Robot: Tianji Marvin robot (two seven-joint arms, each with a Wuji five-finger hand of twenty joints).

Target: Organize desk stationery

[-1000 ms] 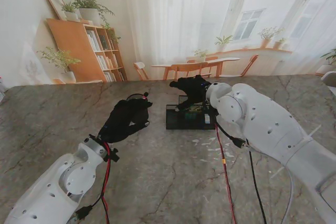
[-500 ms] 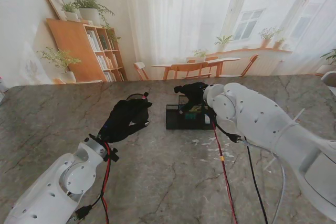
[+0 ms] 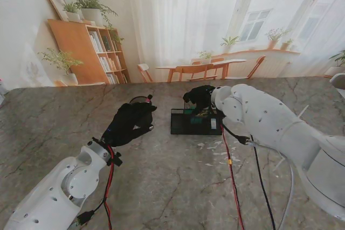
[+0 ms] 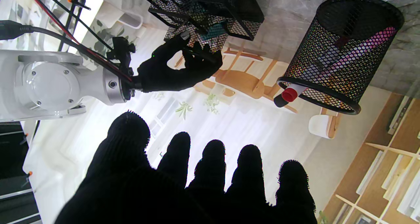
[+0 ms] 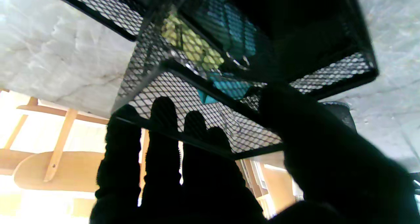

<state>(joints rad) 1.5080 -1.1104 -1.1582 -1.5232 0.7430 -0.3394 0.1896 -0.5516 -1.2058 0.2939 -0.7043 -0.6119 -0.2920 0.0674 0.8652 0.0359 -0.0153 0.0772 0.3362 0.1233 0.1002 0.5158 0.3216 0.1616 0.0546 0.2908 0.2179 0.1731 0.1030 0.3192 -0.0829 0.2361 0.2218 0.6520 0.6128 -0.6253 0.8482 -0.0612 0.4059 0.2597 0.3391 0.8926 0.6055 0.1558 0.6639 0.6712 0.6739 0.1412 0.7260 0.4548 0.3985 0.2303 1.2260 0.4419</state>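
- The black wire-mesh desk tray [image 3: 190,123] with several boxes in it sits on the grey marble table [image 3: 161,187], right under the right hand [image 3: 200,96].
- Inside the tray there is something teal [image 5: 226,86] and something yellow-green [image 5: 192,48]; I cannot tell what they are.
- The right hand, in a black glove, hangs over the far side of the tray. Its fingers [image 5: 164,119] are bent and close together, with the thumb [image 4: 180,40] curled in toward them. I cannot tell if it holds anything.
- The round black wire-mesh pen cup [image 4: 341,53] stands on the table just past the fingertips of the left hand [image 3: 129,123], and beside the tray.
- In the cup there is a pen with a red cap [image 4: 288,95] leaning on the rim, and a pink pen [image 4: 357,50] shows through the mesh.
- The left hand, also in a black glove, is near the cup but not touching it. Its fingers [image 4: 213,161] are spread apart and it holds nothing.
- Red and black cables [image 3: 230,176] hang under the right arm, nearer to me than the tray.
- Small white bits [image 3: 213,149] lie on the table, just nearer to me than the tray.
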